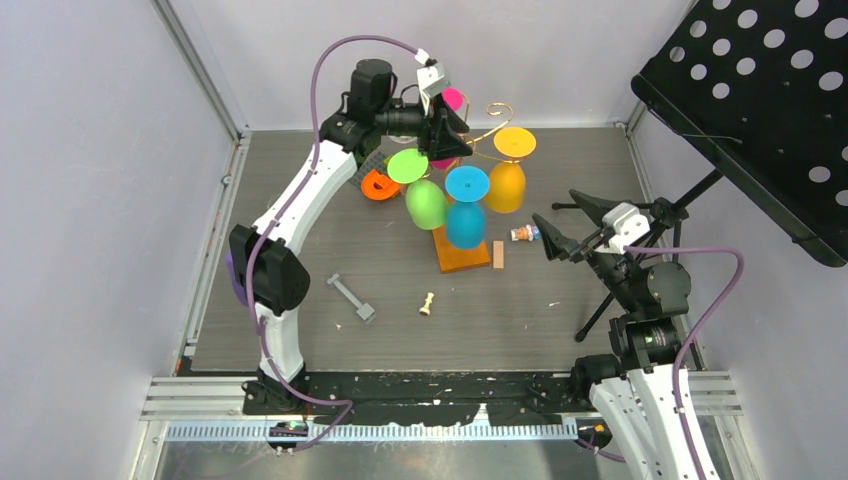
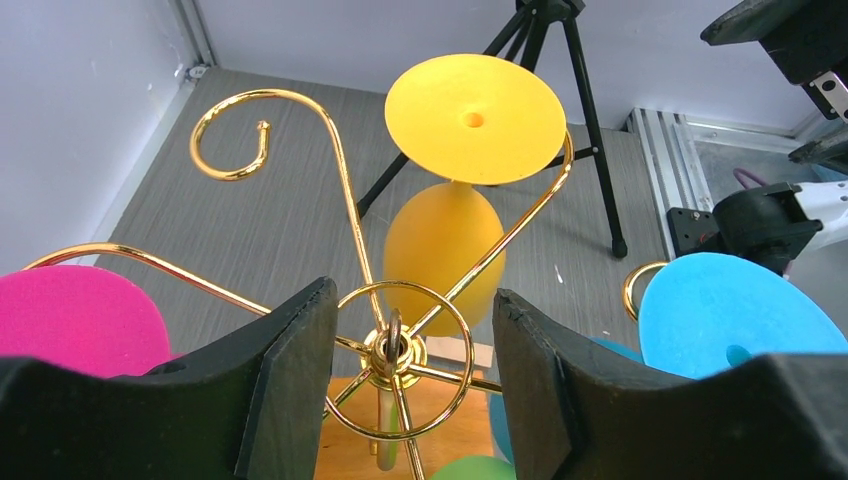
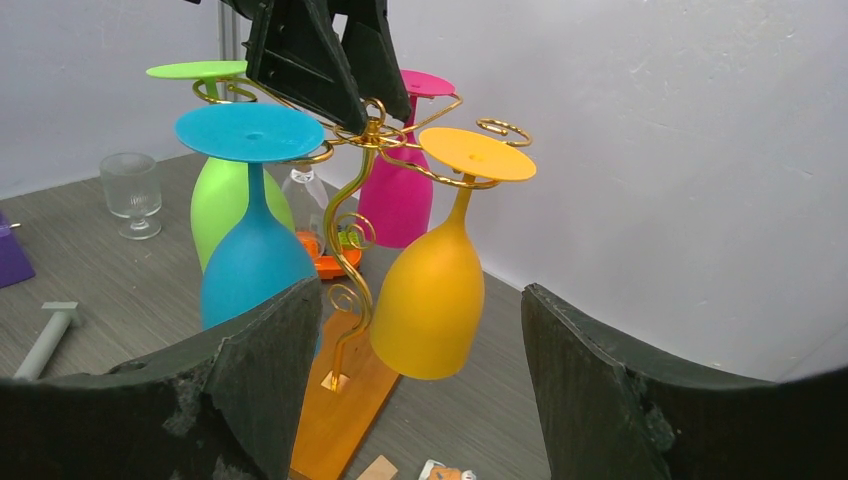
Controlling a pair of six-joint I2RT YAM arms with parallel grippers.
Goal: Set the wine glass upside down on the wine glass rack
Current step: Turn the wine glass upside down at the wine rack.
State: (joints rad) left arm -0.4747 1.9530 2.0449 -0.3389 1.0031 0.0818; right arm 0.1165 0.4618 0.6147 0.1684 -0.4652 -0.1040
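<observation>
**Rack and both arms, three views.** The wine glass rack (image 1: 465, 260) stands mid-tabletop (image 1: 520, 310) on its orange-brown wooden base, with gold arms curling out from the top of the central post. Four glasses hang from it upside down, feet uppermost: the green glass (image 1: 425, 203), blue glass (image 1: 466, 222), yellow glass (image 1: 506, 186) and pink glass (image 3: 395, 200).

The left claw (image 2: 412, 295) reaches in nearly level from the left to the rack's hub, its fingers spread to either side and gripping nothing. The pink glass's foot lies just beside it. The right claw (image 1: 555, 205) sits to the rack's right, well apart from it, spread wide and empty, and faces the blue and yellow glasses.

Loose on the tabletop are a clear glass (image 3: 130, 190), a grey T-shaped bar (image 1: 352, 297) and a small pale piece (image 1: 427, 303).
</observation>
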